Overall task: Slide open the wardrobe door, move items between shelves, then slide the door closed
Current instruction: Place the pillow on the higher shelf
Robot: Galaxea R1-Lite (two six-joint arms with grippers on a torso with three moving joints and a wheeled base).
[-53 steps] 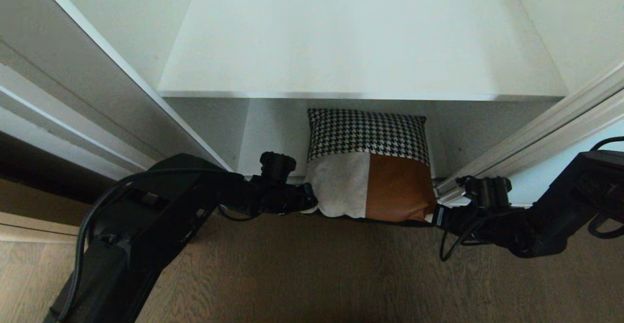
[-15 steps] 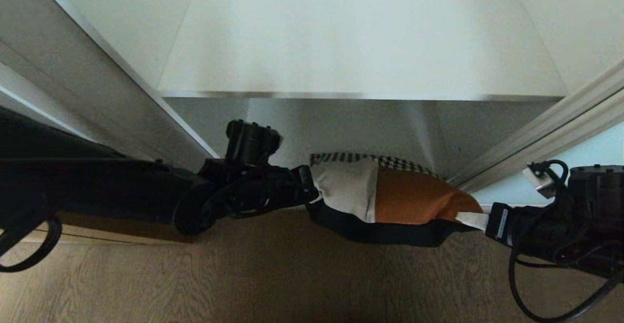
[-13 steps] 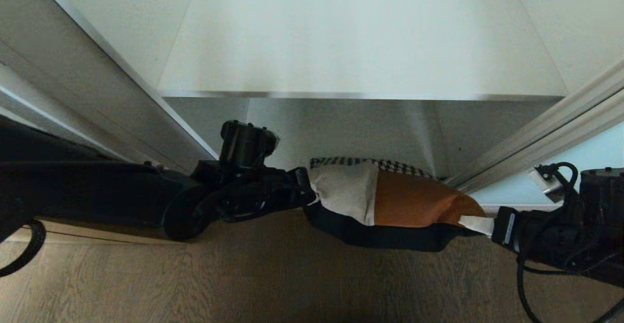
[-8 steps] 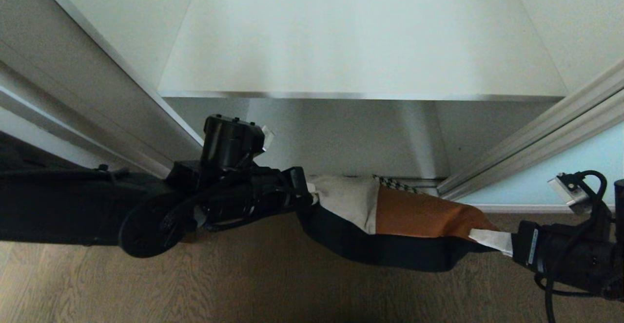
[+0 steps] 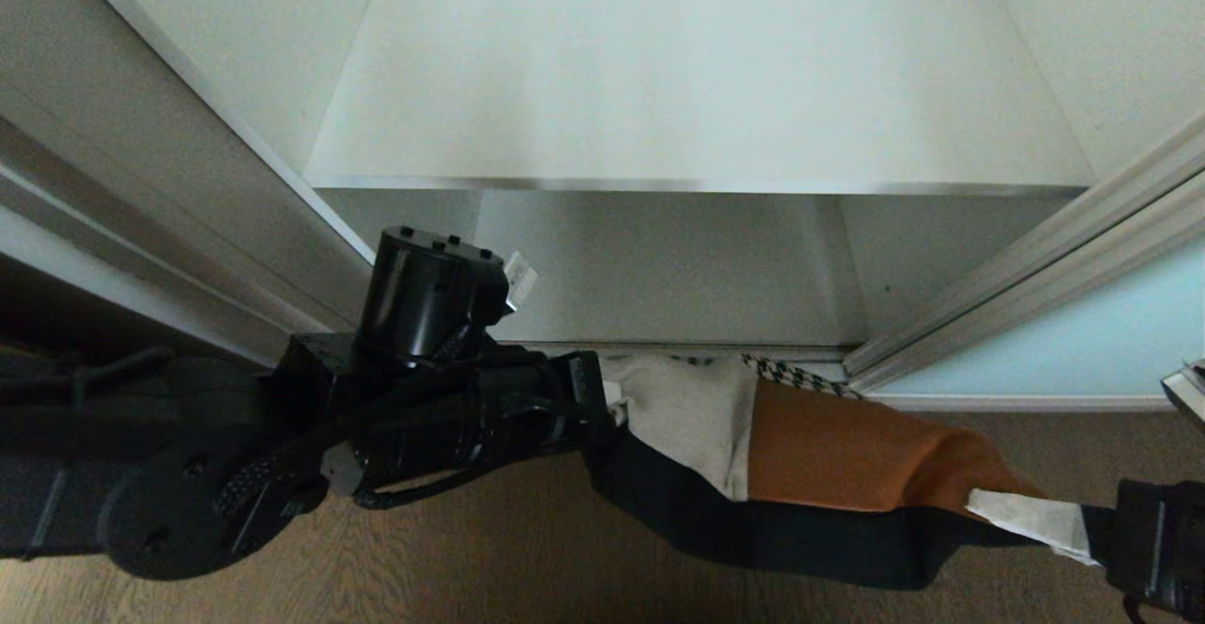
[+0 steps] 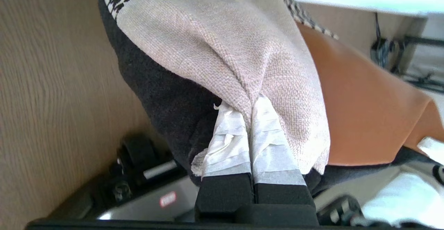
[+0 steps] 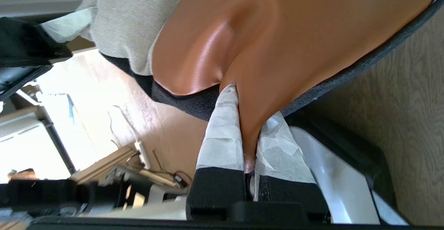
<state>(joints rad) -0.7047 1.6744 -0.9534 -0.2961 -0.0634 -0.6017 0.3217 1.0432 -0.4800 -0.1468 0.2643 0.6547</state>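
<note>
Holding: the patchwork cushion (image 5: pixel 753 445) hangs between my two grippers, in the air over the brown wood-grain floor (image 5: pixel 471 568) just in front of the wardrobe opening.
Left gripper: my left gripper (image 5: pixel 607 403) has its taped fingers (image 6: pixel 229 143) pressed together on a fold of the cream panel at the cushion's left corner.
Right gripper: my right gripper (image 5: pixel 1031 516) has its taped fingers (image 7: pixel 222 136) pinching a tuck of the rust-orange panel at the cushion's right corner, near the right edge of the head view.
Cushion: cream and rust-orange panels face up, a strip of black-white houndstooth shows along the far edge, and the dark back sags below; the right end hangs lower in the head view than the left.
Upper shelf: the white board (image 5: pixel 697 88) with its pale grey front edge spans the wardrobe above the cushion, bare on top.
Lower shelf: the compartment floor (image 5: pixel 678 276) under that board lies just behind the cushion.
Wall: the room's wall, pale aqua with a skirting board along the floor, stands to the right of the opening.
</note>
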